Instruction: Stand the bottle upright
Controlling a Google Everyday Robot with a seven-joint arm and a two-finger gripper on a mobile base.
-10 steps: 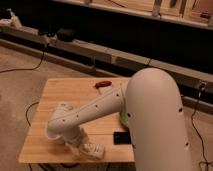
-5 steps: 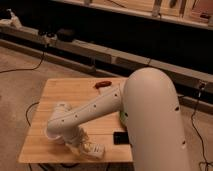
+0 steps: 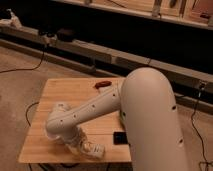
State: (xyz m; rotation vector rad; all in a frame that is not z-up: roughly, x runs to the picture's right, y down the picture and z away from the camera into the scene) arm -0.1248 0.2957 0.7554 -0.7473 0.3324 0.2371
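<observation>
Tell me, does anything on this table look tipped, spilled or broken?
Nothing looks spilled or broken. The claw is low at the table, near its front edge, by the white bottle; whether that stands upright cannot be told.

- big smooth white shoulder shell (image 3: 150, 110), rounded
- white tubular arm link (image 3: 87, 111), small dark dots along it
- bulbous white elbow joint (image 3: 56, 127)
- pale gripper (image 3: 93, 149), low near table (image 3: 65, 90) front edge
</observation>
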